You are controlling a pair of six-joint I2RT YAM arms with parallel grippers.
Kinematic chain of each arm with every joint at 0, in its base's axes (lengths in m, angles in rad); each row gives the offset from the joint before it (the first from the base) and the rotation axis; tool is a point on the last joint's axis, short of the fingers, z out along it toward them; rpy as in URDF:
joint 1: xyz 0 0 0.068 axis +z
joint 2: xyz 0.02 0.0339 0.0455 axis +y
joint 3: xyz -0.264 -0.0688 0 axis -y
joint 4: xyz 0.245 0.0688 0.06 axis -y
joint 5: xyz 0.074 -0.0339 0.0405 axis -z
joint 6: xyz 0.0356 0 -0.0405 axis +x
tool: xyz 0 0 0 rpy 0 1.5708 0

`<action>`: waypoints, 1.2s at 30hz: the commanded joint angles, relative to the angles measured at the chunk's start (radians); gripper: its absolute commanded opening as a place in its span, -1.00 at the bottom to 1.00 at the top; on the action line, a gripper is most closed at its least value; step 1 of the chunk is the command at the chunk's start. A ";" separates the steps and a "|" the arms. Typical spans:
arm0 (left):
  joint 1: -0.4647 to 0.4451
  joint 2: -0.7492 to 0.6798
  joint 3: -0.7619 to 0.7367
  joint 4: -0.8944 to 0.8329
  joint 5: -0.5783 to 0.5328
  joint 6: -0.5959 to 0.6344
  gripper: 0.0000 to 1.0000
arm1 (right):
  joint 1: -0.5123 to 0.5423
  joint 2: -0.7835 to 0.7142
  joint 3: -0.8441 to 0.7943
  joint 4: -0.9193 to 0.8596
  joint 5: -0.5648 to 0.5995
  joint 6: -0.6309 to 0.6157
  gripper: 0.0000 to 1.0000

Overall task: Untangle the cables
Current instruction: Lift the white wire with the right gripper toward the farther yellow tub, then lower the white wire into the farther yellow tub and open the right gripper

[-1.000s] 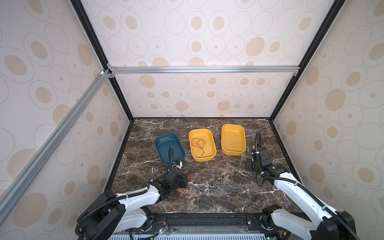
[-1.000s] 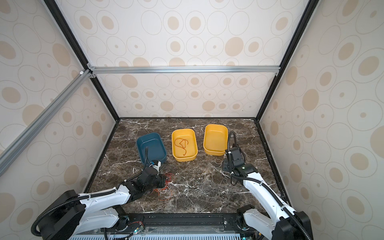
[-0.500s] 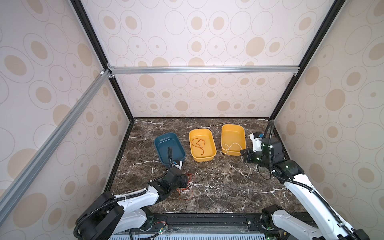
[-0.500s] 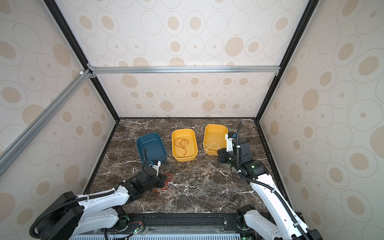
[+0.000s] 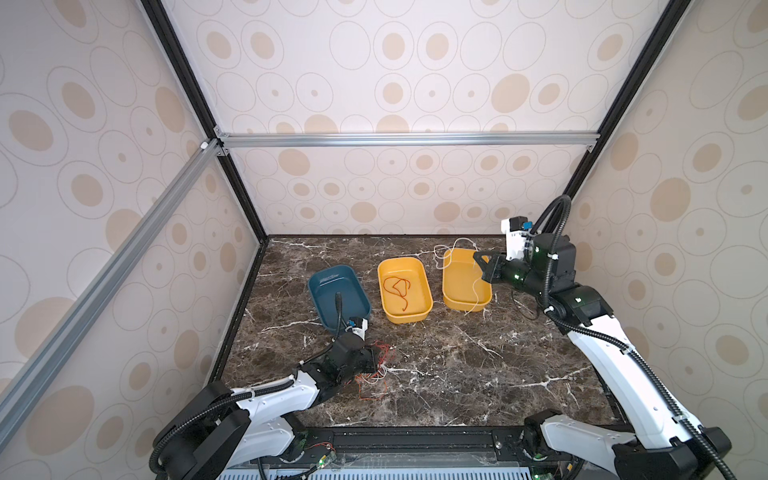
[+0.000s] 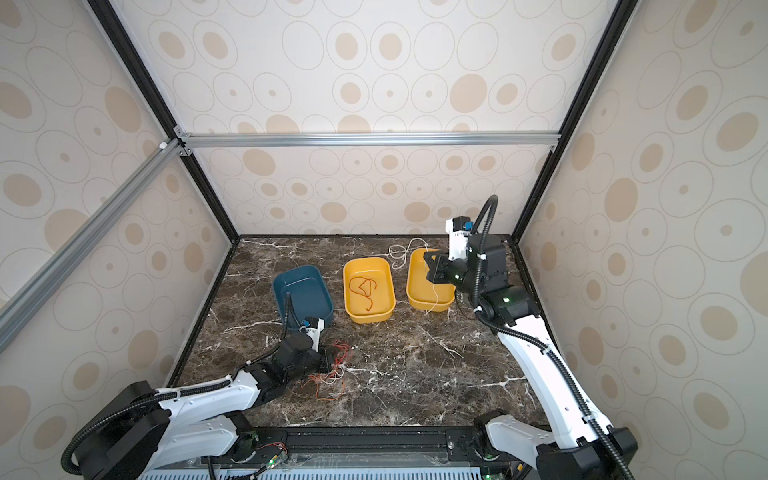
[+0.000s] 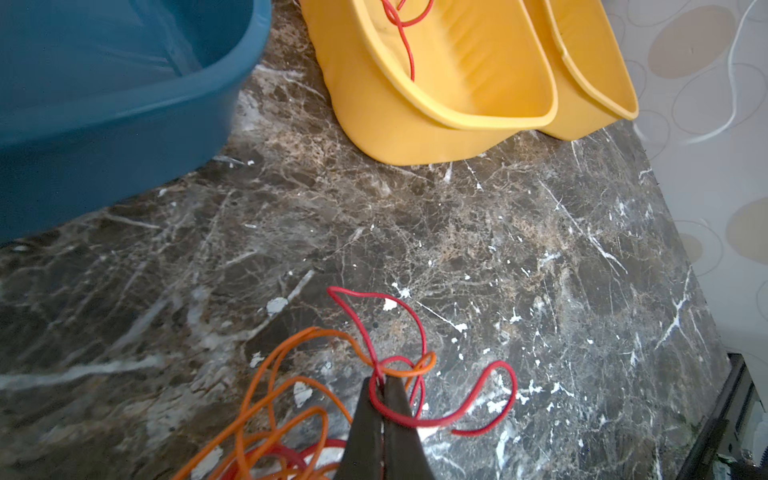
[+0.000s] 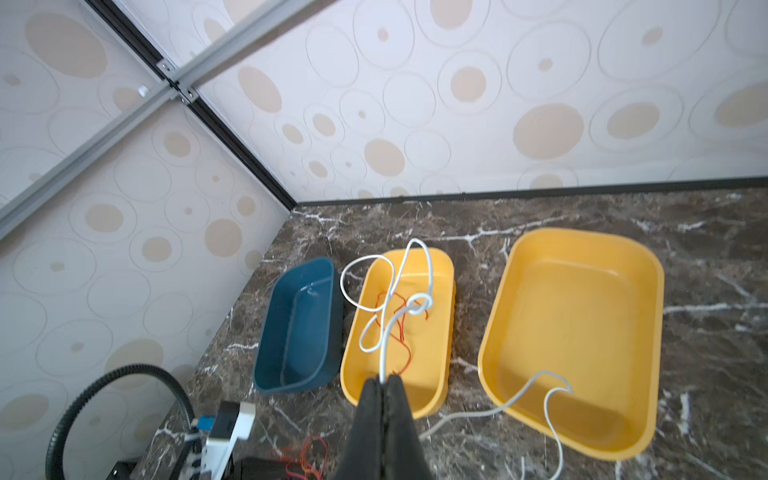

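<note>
Change: right arm has lifted from low over the surface point(image 5: 457, 374) to above the right tray point(image 5: 445, 286), taking the white cable point(image 8: 417, 305) with it; left arm has barely shifted.
Right gripper point(image 8: 384, 380): jaws pinched together on the white cable, held high over the right tray.
Left gripper point(image 7: 382, 384): jaws clamped on a red cable point(image 7: 361, 293), low at the surface.
White cable: knotted loops stand out past the right fingertips; a tail hangs down, lies in the right tray and runs over its rim onto the surface.
Red cable: curls around the left fingertips, crossed with an orange cable point(image 7: 291, 341).
Pile point(image 5: 376, 374): red, orange and white strands bunched under the left gripper, in front of the blue tray point(image 5: 332, 274).
Mid tray point(image 5: 401, 261): one loose reddish cable point(image 5: 397, 286) inside.
</note>
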 commanded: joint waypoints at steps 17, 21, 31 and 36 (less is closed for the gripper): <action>0.007 0.084 -0.028 0.148 0.032 -0.049 -1.00 | -0.229 0.338 -0.122 0.579 -0.241 0.094 -1.00; 0.006 0.096 -0.024 0.150 0.027 -0.047 -1.00 | -0.262 0.398 -0.210 0.645 -0.260 0.141 -1.00; 0.005 0.130 -0.022 0.175 0.028 -0.053 -1.00 | -0.280 0.418 -0.260 0.506 -0.158 0.120 -1.00; 0.005 0.132 -0.027 0.183 0.030 -0.054 -1.00 | -0.279 0.475 -0.228 0.423 -0.140 0.116 -1.00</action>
